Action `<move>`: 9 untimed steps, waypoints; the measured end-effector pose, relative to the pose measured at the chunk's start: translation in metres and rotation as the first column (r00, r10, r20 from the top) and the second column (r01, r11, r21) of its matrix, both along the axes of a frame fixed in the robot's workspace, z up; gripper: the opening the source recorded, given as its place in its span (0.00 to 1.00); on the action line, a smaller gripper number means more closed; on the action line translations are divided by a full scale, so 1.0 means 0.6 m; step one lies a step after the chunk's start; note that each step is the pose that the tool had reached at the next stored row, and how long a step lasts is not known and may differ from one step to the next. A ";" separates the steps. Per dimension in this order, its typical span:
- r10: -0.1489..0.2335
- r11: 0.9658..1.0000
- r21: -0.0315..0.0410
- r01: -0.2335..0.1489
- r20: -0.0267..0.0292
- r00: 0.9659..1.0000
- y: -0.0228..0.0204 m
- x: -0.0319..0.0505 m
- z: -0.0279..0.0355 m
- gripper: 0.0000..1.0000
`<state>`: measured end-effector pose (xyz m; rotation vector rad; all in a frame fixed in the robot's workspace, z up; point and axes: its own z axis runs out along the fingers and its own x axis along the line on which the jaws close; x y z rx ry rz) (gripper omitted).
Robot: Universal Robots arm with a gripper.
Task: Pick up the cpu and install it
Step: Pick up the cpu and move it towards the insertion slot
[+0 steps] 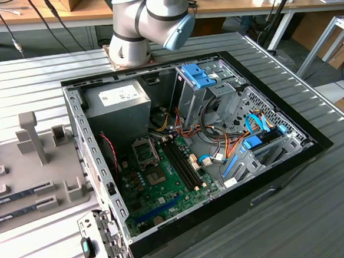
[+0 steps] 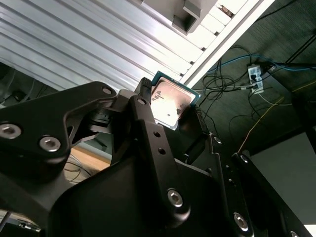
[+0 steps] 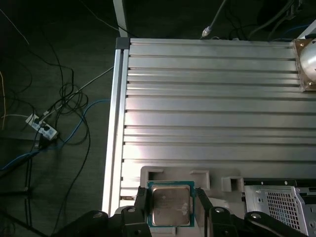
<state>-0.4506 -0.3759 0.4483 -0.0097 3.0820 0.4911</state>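
Black two-finger gripper (image 3: 171, 210) is drawn in narrow and clamped on the cpu (image 3: 171, 204), a small flat square chip with a silvery-grey metal top and a thin green rim. One of the black fingers (image 3: 142, 200) presses against each of two opposite edges. The metal top faces the first wrist camera, and the chip sits level between the fingers.

Second wrist view shows the same grip: gripper (image 2: 170, 111), cpu (image 2: 170, 101) bright with glare. Nothing but the fingers (image 2: 143, 101) is seen touching it.

Place: the cpu is over the light grey moulded plastic holder (image 3: 207, 174), near one edge of the ribbed silver aluminium table (image 3: 207, 113). The chip hangs clear of the holder. Just beside the holder is a corner of perforated metal wall. Off the table there is dark floor with loose cables (image 3: 74, 98) and a white power strip (image 3: 43, 129).

Exterior view: the grey and pale-blue arm (image 1: 146, 18) rises from the far side of the table (image 1: 319, 213). An open black computer case (image 1: 196, 222) lies flat on the table. Inside it are a green circuit board (image 1: 164, 188) with a square metal-framed socket (image 1: 145, 151), dark at its centre, and a big grey power-supply box with a white label (image 1: 118, 100) close by. The holder (image 1: 45, 173) lies outside the case, on the exterior view's left, with long thin memory sticks (image 1: 20, 194) slotted in it.
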 end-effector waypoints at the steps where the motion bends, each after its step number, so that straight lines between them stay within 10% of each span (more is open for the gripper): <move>1: 0.000 1.000 -0.003 0.000 0.000 1.000 0.0000 0.000 0.000 0.47; 4: 0.000 0.999 -0.052 0.000 0.000 1.000 0.0000 0.000 0.000 0.47; 9: 0.000 0.987 -0.163 0.000 0.000 1.000 0.0000 0.000 0.000 0.47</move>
